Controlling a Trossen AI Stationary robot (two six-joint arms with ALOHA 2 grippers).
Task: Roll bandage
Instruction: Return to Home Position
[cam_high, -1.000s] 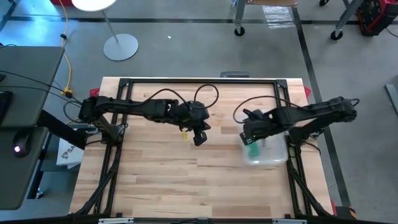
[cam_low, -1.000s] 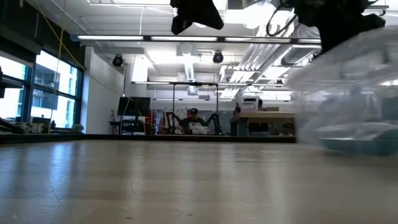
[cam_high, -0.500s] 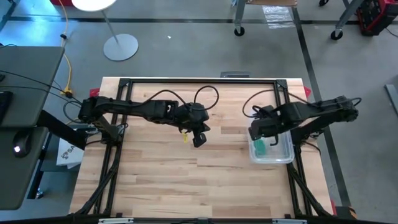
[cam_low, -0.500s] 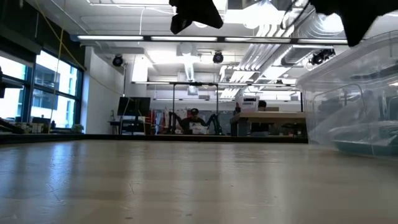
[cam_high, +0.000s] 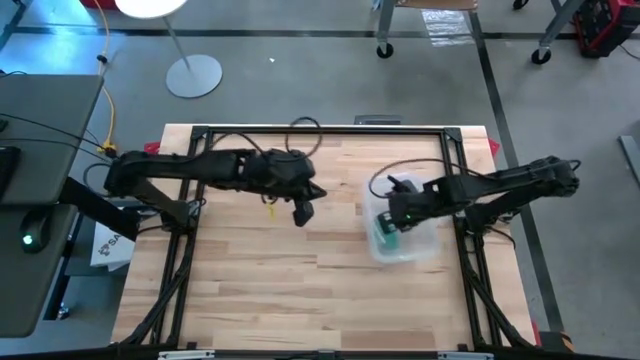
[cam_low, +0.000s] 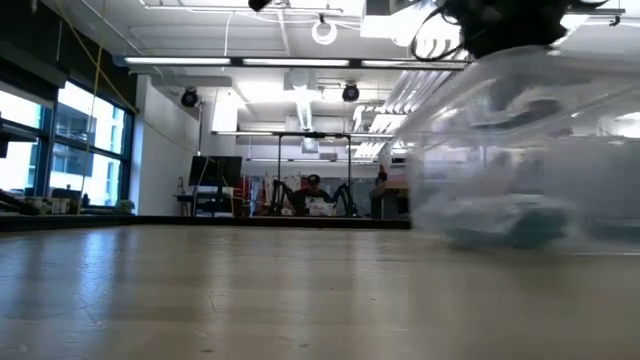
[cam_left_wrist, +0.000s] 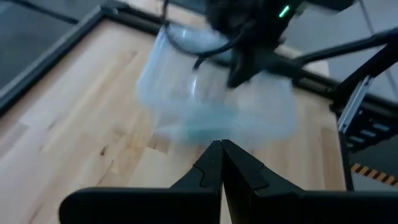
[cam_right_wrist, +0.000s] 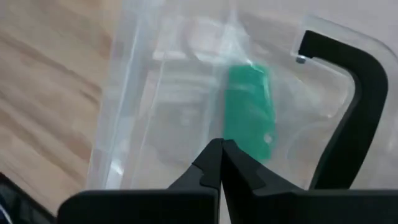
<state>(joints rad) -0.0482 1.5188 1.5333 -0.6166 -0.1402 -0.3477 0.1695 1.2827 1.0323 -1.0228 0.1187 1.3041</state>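
The light wooden desk carries a clear plastic bin with a black handle on its right side, with the small green rolled bandage inside. The right end effector, fingers pressed together, hangs just over the bin. The left end effector, likewise closed, is well apart. Heading home, the right arm could snag the handle (it sits close) and drag or tip the bin.

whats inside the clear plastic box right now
A green bandage roll, wrapped in crinkly clear plastic, shows through the clear box. In the high view the right gripper above it covers part of the inside.
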